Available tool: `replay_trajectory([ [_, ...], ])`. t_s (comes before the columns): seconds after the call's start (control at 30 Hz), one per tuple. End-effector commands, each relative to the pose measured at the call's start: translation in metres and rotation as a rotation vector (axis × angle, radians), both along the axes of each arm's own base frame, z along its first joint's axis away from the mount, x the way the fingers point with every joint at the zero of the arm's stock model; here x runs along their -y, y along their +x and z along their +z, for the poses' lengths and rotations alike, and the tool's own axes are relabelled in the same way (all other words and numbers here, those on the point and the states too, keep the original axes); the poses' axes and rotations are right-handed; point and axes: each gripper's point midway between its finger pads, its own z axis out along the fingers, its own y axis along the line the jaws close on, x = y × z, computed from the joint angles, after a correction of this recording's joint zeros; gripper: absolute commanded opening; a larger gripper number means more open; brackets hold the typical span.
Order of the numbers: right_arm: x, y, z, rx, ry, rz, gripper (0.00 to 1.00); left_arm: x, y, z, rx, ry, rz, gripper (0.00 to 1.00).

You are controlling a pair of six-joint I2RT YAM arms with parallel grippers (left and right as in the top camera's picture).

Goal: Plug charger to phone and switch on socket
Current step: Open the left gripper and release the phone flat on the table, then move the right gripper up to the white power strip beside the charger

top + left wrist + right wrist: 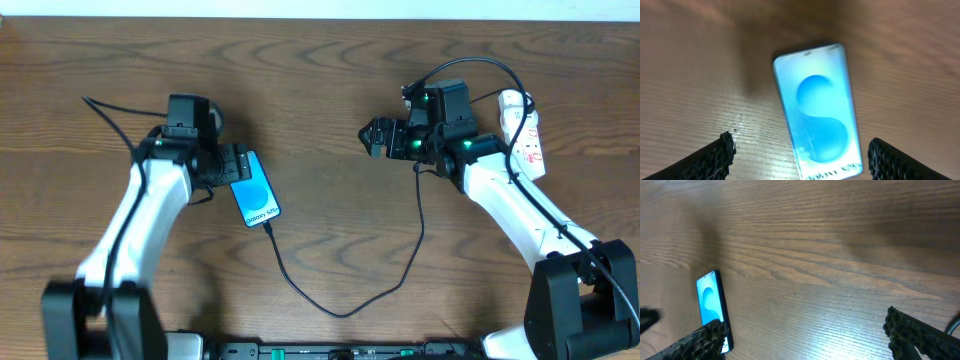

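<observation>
The overhead view is evenly and fairly brightly lit, and only soft, short shadows are cast on the wooden table (320,80). The left wrist view is softened by blur, and the phone (817,107) screen is washed out to a pale, glowing blue. In the right wrist view a broad sheen is seen on the wood at lower centre, while the upper corners are dimmed.
</observation>
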Motion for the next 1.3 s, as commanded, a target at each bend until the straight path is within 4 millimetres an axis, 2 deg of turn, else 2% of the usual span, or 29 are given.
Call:
replay_trajectory([
  [0.0,0.0,0.001,0.009,0.03,-0.008,0.007,0.99,0.005,-0.003,0.038,0.124,0.099,-0.099,0.87],
  [0.17,0.0,0.001,0.009,0.029,-0.008,0.007,0.99,0.015,-0.01,0.08,0.26,0.088,-0.133,0.88],
  [0.33,0.0,0.001,0.009,0.03,-0.008,0.007,0.99,0.015,-0.015,0.097,0.31,0.083,-0.13,0.87],
  [0.93,-0.003,-0.002,0.009,0.019,0.006,0.025,0.99,0.015,-0.014,0.094,0.302,0.084,-0.13,0.87],
  [1.0,-0.01,-0.005,0.014,0.032,0.041,0.091,0.99,0.015,-0.014,0.094,0.302,0.084,-0.13,0.87],
  [1.1,-0.008,-0.006,0.022,0.032,0.094,0.126,0.99,0.015,-0.014,0.094,0.302,0.084,-0.13,0.87],
  [1.27,0.013,-0.005,0.04,0.019,0.126,0.163,0.99,0.015,-0.014,0.094,0.302,0.084,-0.13,0.87],
])
